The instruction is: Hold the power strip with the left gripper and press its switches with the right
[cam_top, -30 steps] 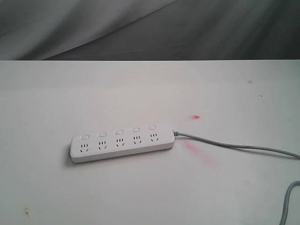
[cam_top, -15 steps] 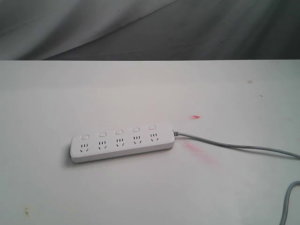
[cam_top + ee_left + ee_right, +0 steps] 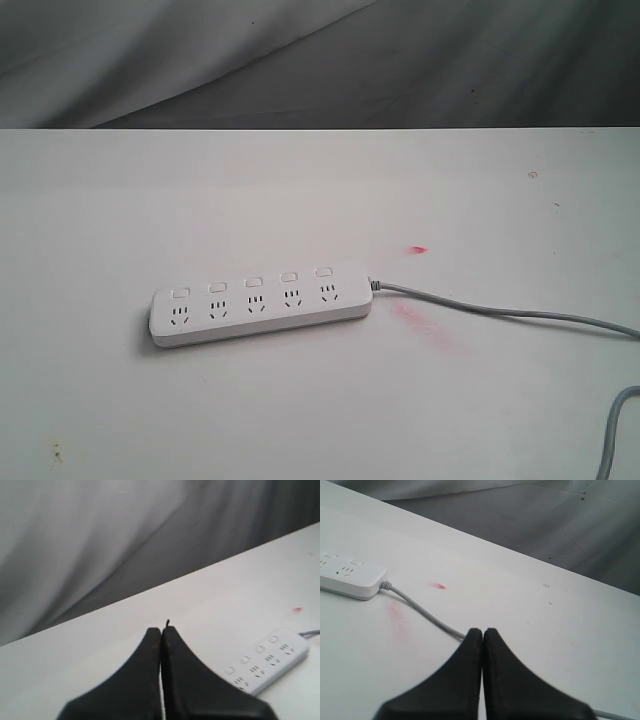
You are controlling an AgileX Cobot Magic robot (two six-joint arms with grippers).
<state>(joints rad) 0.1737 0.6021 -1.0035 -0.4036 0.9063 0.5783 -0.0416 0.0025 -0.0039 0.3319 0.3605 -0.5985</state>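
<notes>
The white power strip lies flat on the white table, its five small switches in a row above the socket groups. Its thin grey cord runs off to the right. Neither arm shows in the exterior view. In the left wrist view my left gripper is shut and empty, held above the table with the power strip off to one side. My right gripper is shut on nothing too, hovering over the cord, with the end of the strip well away from it.
A red mark and a pink smear stain the table by the cord end. Grey draped cloth hangs behind the table's far edge. A second loop of grey cord lies at the front right.
</notes>
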